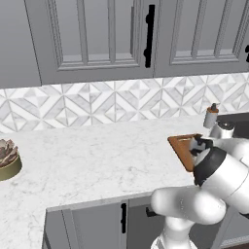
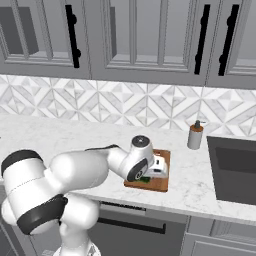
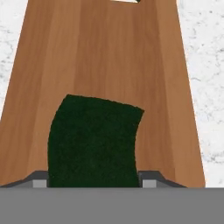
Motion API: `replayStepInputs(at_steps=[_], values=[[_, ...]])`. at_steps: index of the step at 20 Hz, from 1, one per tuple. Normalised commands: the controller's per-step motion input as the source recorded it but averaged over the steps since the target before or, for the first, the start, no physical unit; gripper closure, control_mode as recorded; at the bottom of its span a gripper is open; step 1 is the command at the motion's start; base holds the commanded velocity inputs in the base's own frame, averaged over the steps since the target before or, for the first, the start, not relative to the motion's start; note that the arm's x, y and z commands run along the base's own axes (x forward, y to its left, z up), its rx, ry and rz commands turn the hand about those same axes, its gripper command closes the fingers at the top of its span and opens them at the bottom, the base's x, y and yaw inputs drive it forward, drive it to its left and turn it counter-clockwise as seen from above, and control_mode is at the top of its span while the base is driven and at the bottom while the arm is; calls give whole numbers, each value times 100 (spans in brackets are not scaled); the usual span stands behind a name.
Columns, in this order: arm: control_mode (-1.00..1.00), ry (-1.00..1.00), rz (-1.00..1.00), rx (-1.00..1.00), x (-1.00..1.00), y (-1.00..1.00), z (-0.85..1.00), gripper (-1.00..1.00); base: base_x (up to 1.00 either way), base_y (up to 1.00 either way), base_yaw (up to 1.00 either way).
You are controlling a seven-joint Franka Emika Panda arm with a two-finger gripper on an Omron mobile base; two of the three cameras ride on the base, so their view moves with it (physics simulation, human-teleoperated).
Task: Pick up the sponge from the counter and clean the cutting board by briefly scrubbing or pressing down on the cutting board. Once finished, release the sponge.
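The reddish-brown cutting board (image 3: pixel 109 57) lies on the white marble counter (image 1: pixel 97 155), near its front edge. On the board rests the sponge (image 3: pixel 92 140), dark green face toward the hand camera. My gripper (image 3: pixel 93 183) is shut on the sponge, one fingertip at each of its sides. From the right base view, the hand hangs low over the cutting board (image 2: pixel 162 184) and a green sliver of the sponge (image 2: pixel 145 179) peeks out beneath it. In the left base view my gripper (image 1: pixel 198 147) sits over the cutting board (image 1: pixel 181 147), partly hidden by the arm.
A soap dispenser (image 2: pixel 195 135) stands behind the board, beside a dark sink (image 2: pixel 235 167) to the right. A bowl with a plant (image 1: pixel 7 160) sits at the counter's far left. Grey wall cabinets hang above the tiled backsplash.
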Motion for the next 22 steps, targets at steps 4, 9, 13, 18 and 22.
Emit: replayStepInputs(at_steps=[4, 9, 13, 18, 22], values=[[-100, 0, 2, 3, 75, -5, 20, 100, 0, 0, 0], [-100, 0, 1, 2, 82, -2, 0, 100, 0, 0, 0], [-100, 0, 5, 1, 81, -19, 0, 100, 0, 0, 0], [-100, 1, 1, 0, 37, -32, -5, 100, 0, 0, 0], [-100, 0, 0, 0, 0, -5, -16, 100, 0, 0, 0]])
